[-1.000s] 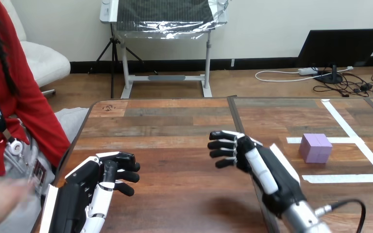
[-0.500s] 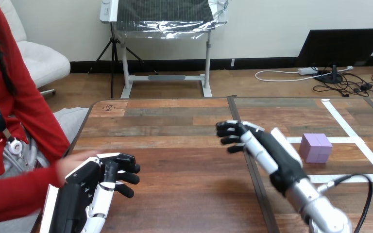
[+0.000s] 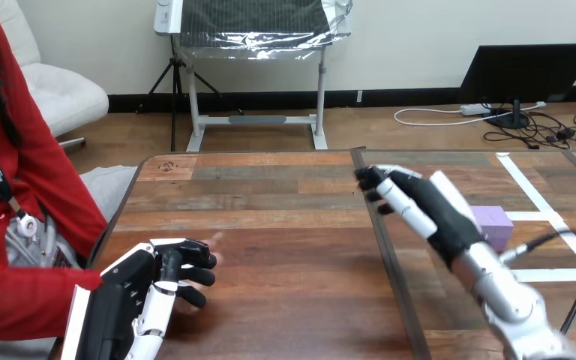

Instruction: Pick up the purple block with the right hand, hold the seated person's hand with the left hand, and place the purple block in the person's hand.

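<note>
The person's hand (image 3: 214,253) was mostly hidden behind the robot's black-and-white left hand (image 3: 139,289), only pale fingertips showing past it near the left edge of the wooden table (image 3: 285,225); whether the left hand grasped it could not be told; the small purple cube-like block (image 3: 497,222) was half covered by the right wrist. The block lay on the table's right half beside white tape lines (image 3: 529,187), just behind the right hand (image 3: 431,206), which hovered released, fingers loosely extended, holding nothing; the block sat flat, top face up; its long axis could not be made out.
</note>
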`<state>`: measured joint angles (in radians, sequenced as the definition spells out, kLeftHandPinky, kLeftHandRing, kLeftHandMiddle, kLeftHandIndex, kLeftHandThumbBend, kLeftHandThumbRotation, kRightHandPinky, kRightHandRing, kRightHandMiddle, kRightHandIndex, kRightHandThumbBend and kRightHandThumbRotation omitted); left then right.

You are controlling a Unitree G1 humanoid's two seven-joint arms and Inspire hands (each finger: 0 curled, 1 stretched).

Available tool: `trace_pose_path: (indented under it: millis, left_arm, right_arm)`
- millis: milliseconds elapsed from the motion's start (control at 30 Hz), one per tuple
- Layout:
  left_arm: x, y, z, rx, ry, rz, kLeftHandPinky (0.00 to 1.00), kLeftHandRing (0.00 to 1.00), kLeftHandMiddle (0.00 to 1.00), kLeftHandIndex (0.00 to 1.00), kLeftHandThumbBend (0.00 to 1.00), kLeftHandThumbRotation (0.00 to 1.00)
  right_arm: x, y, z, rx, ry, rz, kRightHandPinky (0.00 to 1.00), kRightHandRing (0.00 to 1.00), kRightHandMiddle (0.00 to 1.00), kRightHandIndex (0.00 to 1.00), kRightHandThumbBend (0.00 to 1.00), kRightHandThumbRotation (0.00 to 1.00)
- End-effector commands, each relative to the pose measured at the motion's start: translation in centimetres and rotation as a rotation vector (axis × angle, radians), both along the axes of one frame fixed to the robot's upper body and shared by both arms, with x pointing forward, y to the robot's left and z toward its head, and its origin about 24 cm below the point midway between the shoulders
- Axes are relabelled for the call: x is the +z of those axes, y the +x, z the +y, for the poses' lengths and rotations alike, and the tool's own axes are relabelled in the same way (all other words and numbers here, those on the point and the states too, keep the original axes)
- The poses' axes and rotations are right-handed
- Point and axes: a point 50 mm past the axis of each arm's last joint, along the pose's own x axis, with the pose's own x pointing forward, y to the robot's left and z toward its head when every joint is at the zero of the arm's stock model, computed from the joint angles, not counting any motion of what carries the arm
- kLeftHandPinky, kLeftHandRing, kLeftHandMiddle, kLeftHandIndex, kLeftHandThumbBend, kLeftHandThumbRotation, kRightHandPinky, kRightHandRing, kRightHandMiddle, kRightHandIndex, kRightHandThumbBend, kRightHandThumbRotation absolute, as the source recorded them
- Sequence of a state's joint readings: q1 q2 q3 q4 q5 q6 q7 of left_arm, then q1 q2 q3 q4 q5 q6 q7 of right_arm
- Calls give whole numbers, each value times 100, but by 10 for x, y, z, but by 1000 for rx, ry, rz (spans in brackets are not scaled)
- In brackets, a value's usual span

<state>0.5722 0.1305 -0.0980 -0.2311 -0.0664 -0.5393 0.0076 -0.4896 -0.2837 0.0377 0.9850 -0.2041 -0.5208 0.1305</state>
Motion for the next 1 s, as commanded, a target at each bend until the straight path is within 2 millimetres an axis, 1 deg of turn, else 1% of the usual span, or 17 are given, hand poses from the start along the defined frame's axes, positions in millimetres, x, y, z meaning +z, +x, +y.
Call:
trace_pose_path:
  millis: [0, 300, 500, 600, 800, 967]
  left_arm:
    - [24, 21, 1, 11, 24, -161, 41, 54, 58, 55, 20, 71]
    - [24, 21, 1, 5, 24, -155, 43, 55, 58, 55, 19, 72]
    - [24, 21, 0, 3, 28, -158, 43, 55, 58, 55, 16, 72]
    - [24, 22, 0, 1, 29, -159, 43, 55, 58, 56, 14, 72]
    - [24, 22, -1, 0, 23, -164, 44, 55, 58, 55, 13, 72]
    - [24, 22, -1, -2, 24, -165, 44, 55, 57, 55, 13, 72]
  right_arm:
    - [92, 62, 2, -40, -155, -250, 74, 80, 80, 80, 63, 100]
    - [104, 72, -4, -91, -254, -226, 75, 82, 83, 82, 62, 98]
    - [110, 78, -9, -122, -344, -209, 75, 82, 84, 83, 62, 97]
    - [114, 80, -12, -133, -390, -200, 74, 82, 84, 83, 63, 96]
    - [119, 83, -17, -145, -468, -177, 75, 83, 85, 85, 67, 96]
    - [122, 85, -21, -155, -541, -157, 75, 83, 86, 86, 70, 99]
